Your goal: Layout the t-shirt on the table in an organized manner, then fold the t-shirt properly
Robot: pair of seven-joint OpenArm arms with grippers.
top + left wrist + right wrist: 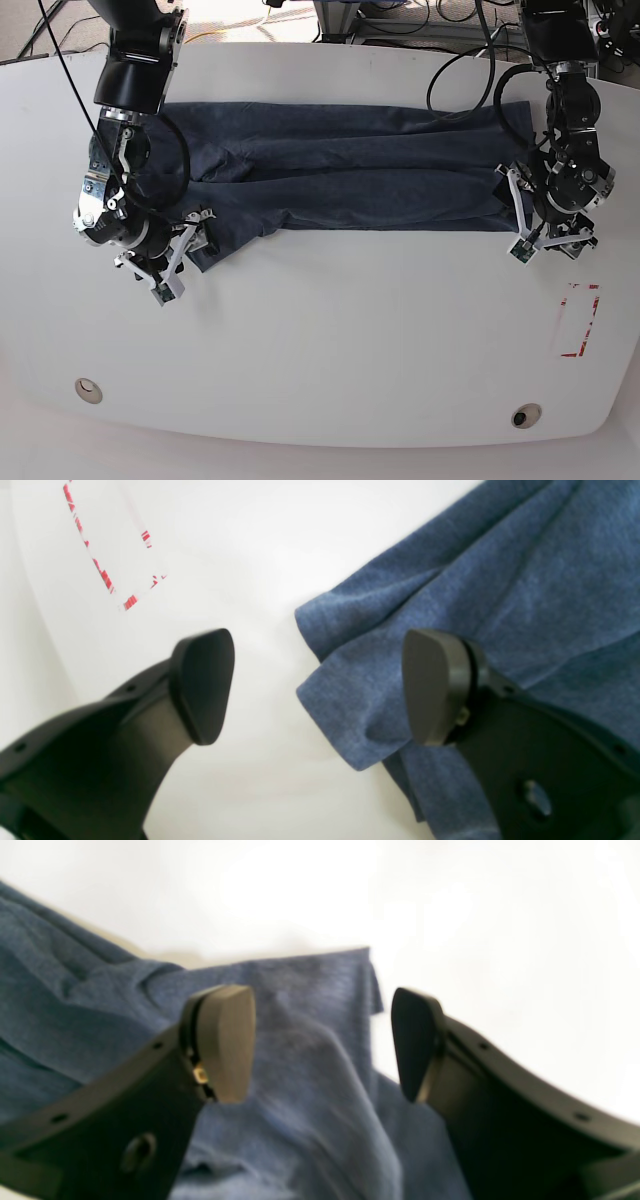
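The dark blue t-shirt [340,165] lies stretched out sideways across the far half of the white table [330,340], with long creases along it. My left gripper [318,687] hovers open over one end of the shirt, where a folded corner of cloth [350,700] lies between its pads, loose. In the base view this gripper [547,243] is at the shirt's right end. My right gripper [320,1042] is also open above the cloth [310,990] and holds nothing. In the base view it [172,258] is at the shirt's lower left corner.
A small red rectangle outline [578,320] is marked on the table near the right edge, and it also shows in the left wrist view [107,580]. Two round grommet holes [87,390] [520,415] sit near the front edge. Cables hang beyond the far edge.
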